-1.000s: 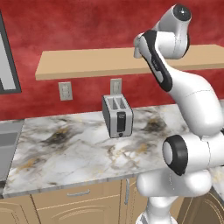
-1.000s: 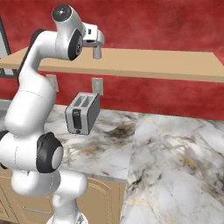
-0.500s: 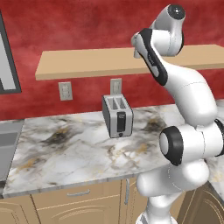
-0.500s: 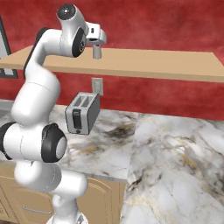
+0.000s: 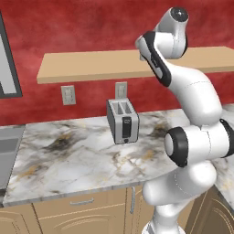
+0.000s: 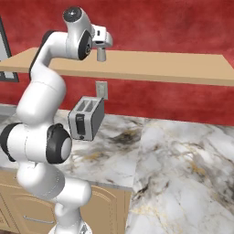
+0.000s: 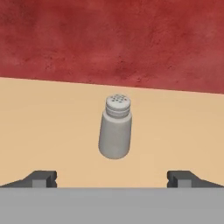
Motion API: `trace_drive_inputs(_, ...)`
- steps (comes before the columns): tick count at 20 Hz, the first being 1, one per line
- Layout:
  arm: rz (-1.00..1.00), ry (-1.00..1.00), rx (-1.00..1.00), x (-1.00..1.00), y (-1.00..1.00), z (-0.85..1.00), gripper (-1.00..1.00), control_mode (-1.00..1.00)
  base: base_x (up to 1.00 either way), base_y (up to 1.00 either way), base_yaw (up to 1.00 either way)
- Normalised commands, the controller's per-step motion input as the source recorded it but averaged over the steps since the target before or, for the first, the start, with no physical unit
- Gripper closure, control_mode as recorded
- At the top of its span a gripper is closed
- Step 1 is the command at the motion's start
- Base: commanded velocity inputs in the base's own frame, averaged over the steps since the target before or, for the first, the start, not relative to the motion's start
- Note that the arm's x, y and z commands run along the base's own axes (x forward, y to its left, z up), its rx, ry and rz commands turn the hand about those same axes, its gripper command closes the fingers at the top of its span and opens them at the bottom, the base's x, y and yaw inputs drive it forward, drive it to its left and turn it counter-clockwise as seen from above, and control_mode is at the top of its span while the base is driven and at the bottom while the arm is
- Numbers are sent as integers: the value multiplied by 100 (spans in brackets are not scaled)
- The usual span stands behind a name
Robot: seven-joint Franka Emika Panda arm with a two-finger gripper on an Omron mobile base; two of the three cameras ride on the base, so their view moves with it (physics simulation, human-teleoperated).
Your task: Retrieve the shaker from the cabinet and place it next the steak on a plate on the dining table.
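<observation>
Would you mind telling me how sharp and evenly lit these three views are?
Hand view: the shaker looks soft-edged, flat light, faint shadow on the cabinet. Left base view: the toaster is crisp, no glare. Right base view: even light, slightly coarse.

A silver two-slot toaster (image 5: 122, 121) is standing upright on the far side of the marble counter (image 5: 68, 155), below two wall outlets (image 5: 68, 94); what looks like a sink (image 5: 8, 153) is lying at the far left.

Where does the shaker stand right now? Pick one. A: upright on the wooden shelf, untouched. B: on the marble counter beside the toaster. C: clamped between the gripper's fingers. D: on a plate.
A: the shaker stands upright on the wooden shelf, with the open gripper short of it and its fingertips wide apart.
</observation>
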Motion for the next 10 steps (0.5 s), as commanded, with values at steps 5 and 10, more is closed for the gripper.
trace_drive_inputs(5,0,0,-1,25,0,-4,-100,-100,0,0,0)
trace_drive_inputs(10,0,0,0,26,0,0,-100,-100,0,0,0)
